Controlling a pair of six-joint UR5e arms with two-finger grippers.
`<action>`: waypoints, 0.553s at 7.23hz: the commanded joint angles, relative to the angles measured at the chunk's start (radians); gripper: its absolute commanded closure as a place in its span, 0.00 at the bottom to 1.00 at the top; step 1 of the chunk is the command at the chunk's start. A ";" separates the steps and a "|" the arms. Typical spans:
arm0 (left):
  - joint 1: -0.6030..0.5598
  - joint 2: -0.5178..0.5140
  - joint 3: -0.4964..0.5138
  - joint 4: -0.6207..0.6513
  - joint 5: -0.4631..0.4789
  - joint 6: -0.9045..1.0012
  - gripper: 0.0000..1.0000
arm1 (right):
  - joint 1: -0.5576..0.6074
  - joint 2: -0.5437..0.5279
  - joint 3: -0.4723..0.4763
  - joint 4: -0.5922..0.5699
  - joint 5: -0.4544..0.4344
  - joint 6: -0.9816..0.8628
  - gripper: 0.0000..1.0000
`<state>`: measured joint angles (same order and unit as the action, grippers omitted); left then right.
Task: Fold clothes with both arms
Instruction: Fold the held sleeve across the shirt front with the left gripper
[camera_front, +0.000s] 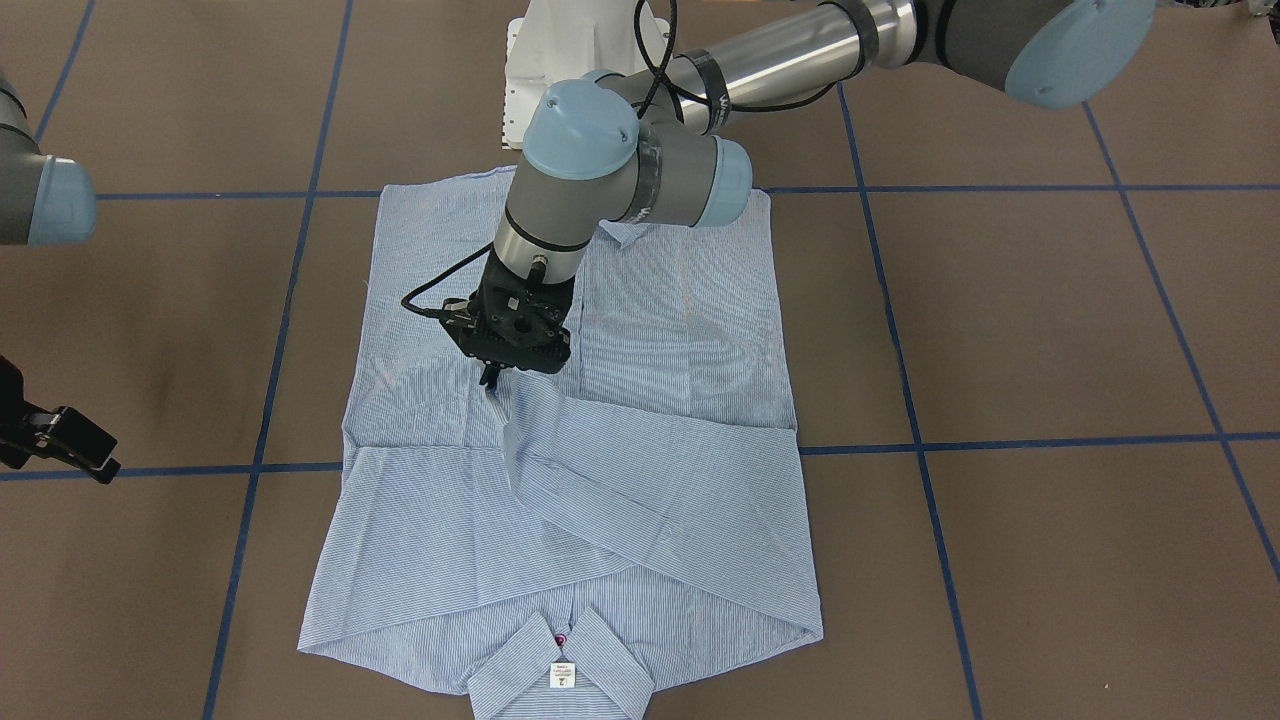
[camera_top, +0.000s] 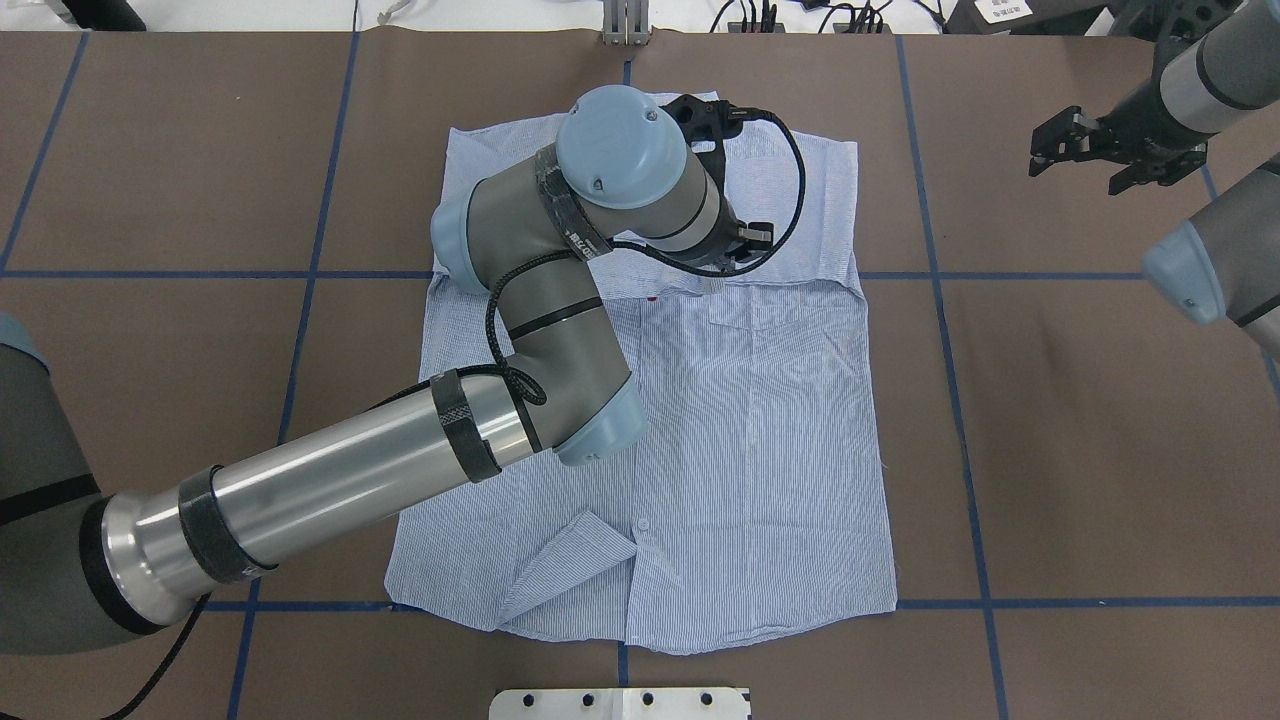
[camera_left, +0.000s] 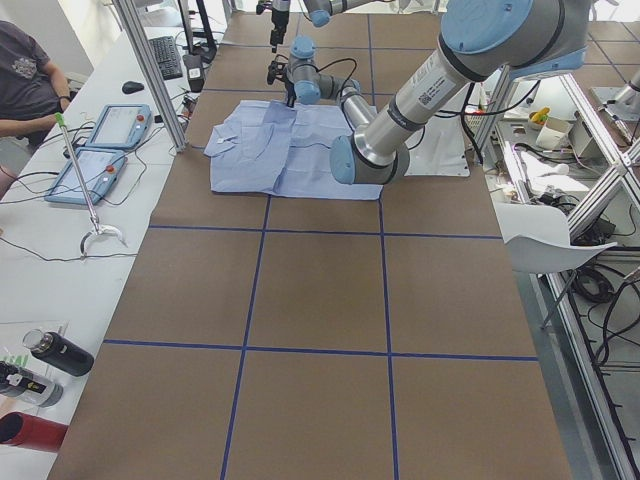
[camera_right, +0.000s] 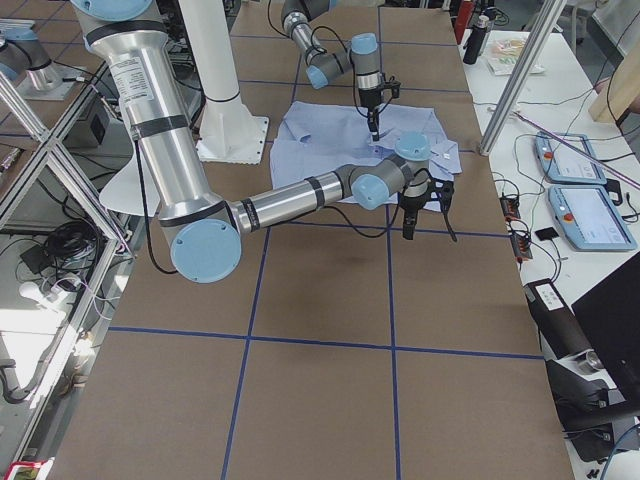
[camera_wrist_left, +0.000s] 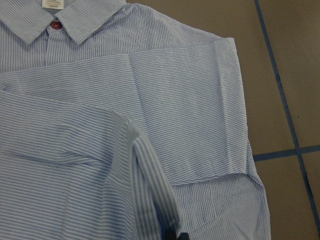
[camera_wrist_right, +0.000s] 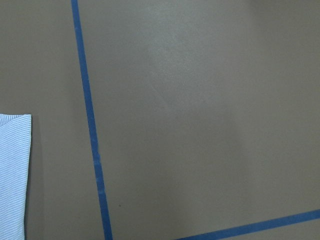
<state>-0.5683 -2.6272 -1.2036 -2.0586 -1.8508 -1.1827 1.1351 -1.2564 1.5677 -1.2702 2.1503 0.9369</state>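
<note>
- Spotting the shirt (camera_front: 680, 330) flat and face-up on the brown table (camera_front: 1050, 330), collar (camera_front: 600, 650) at the end away from the robot, both sleeves folded across the chest.
- Pinching 1 sleeve's cuff (camera_wrist_left: 155, 180) with the left gripper (camera_front: 491, 380), fingers together on the cloth, pointing down mid-shirt.
- Holding the right gripper (camera_top: 1078, 165) off the shirt over bare table, fingers apart, empty.

Light blue striped shirt (camera_front: 680, 340) flat, front up; sleeves (camera_front: 660, 490) folded diagonally across chest.
</note>
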 joint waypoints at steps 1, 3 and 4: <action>0.024 -0.008 0.009 -0.002 0.031 -0.003 1.00 | 0.000 0.000 0.000 0.000 -0.001 0.003 0.00; 0.034 -0.042 0.051 -0.005 0.038 -0.021 1.00 | 0.000 0.002 0.000 0.002 -0.001 0.005 0.00; 0.042 -0.045 0.055 -0.008 0.039 -0.023 1.00 | 0.000 0.002 0.000 0.000 -0.001 0.005 0.00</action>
<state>-0.5350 -2.6635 -1.1601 -2.0629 -1.8148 -1.1990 1.1351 -1.2553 1.5677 -1.2695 2.1491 0.9412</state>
